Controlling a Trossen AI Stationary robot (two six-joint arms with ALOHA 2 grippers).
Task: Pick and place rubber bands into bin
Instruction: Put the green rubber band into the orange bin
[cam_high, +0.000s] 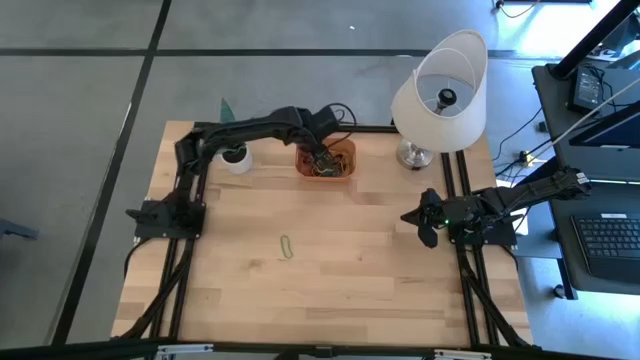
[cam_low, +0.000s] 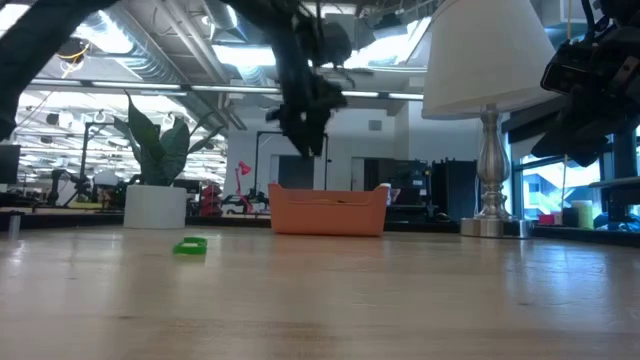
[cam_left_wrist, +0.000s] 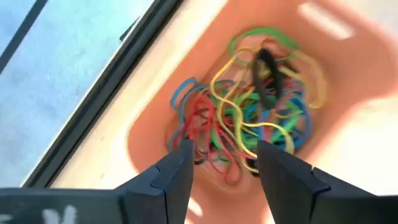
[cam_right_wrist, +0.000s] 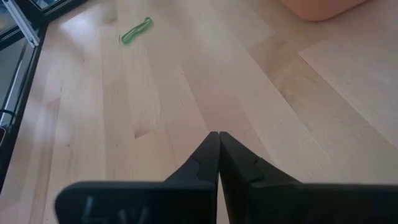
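Note:
The orange bin (cam_high: 327, 160) stands at the table's far edge and holds a tangle of several rubber bands (cam_left_wrist: 255, 112) in red, blue, green, yellow and black. My left gripper (cam_left_wrist: 224, 168) hangs open above the bin with nothing between its fingers; it also shows over the bin in the low view (cam_low: 305, 130). One green rubber band (cam_high: 288, 246) lies flat on the wood in the table's middle, also seen as the green band (cam_right_wrist: 135, 30) from the right wrist. My right gripper (cam_right_wrist: 218, 140) waits shut at the table's right side.
A white plant pot (cam_high: 236, 158) stands left of the bin. A lamp with a white shade (cam_high: 440, 95) stands to the bin's right at the far edge. The bare wooden tabletop (cam_high: 330, 290) lies around the green band.

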